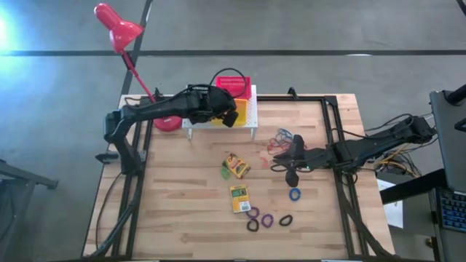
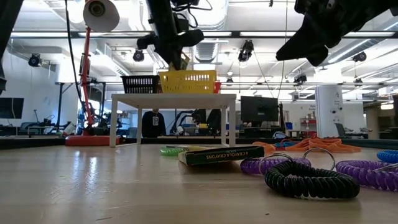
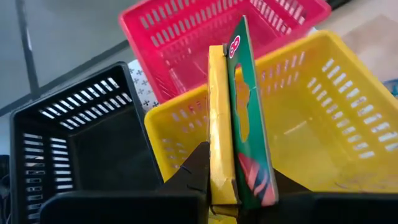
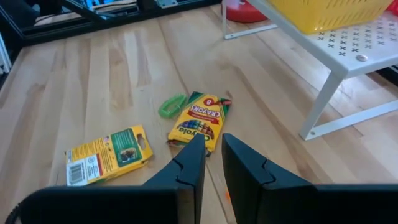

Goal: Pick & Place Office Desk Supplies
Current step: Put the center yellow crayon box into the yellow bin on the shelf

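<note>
The left gripper (image 3: 239,193) is pinching an upright yellow-and-green cardboard crayon box (image 3: 239,124) directly above the yellow plastic mesh basket (image 3: 336,118), which is sitting on the white perforated metal stand (image 1: 251,113). A red mesh basket (image 3: 186,37) and a black mesh basket (image 3: 74,137) are flanking that yellow basket. The right gripper (image 4: 211,158) is hovering in front of the stand, its fingers standing narrowly apart and holding nothing. Two more crayon boxes (image 1: 236,167) (image 1: 239,198) are lying flat on the wooden table (image 1: 182,189) in front of the stand; coiled purple and black rings (image 1: 266,220) are lying farther out.
</note>
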Robot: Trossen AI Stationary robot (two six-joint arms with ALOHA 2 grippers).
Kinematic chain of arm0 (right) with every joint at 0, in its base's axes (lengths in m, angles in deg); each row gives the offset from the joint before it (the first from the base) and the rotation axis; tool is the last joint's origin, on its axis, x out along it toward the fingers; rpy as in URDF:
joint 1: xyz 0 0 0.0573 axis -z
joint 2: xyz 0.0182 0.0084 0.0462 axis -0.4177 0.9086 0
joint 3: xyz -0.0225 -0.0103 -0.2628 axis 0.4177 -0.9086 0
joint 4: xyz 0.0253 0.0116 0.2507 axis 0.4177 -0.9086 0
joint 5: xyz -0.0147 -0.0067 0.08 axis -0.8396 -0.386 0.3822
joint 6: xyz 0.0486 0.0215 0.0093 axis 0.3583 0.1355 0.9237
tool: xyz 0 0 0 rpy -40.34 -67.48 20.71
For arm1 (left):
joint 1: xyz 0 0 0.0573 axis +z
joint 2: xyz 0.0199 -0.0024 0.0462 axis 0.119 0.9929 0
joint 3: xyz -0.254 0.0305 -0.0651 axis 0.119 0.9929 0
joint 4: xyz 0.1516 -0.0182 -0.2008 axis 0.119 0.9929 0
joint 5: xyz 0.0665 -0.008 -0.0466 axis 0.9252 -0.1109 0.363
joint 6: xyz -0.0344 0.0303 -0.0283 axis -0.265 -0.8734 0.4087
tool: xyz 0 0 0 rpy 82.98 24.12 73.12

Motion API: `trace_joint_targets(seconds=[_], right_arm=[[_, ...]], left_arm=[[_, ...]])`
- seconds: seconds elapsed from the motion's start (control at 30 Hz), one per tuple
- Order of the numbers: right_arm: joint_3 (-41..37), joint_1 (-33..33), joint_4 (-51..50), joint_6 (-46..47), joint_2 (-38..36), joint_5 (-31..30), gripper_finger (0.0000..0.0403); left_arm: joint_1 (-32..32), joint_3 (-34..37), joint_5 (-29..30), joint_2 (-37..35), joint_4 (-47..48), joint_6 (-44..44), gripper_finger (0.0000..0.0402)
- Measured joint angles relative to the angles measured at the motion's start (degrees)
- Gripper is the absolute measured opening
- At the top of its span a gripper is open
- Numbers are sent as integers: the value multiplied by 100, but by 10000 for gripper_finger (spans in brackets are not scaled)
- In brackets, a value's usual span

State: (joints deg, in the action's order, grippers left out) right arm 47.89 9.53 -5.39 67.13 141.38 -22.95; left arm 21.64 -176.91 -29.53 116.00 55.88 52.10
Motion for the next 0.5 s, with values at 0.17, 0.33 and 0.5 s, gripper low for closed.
trace_joint_targets(seconds=[0.17,0.33,0.5], right_arm=[[0,0,2,-15,0,11,54],[0,0,2,-15,0,26,54],[0,0,2,-15,0,31,54]], left_arm=[[-55,26,50,2,-106,87,39],[-79,337,46,2,-533,101,65],[-85,643,-17,2,-935,214,102]])
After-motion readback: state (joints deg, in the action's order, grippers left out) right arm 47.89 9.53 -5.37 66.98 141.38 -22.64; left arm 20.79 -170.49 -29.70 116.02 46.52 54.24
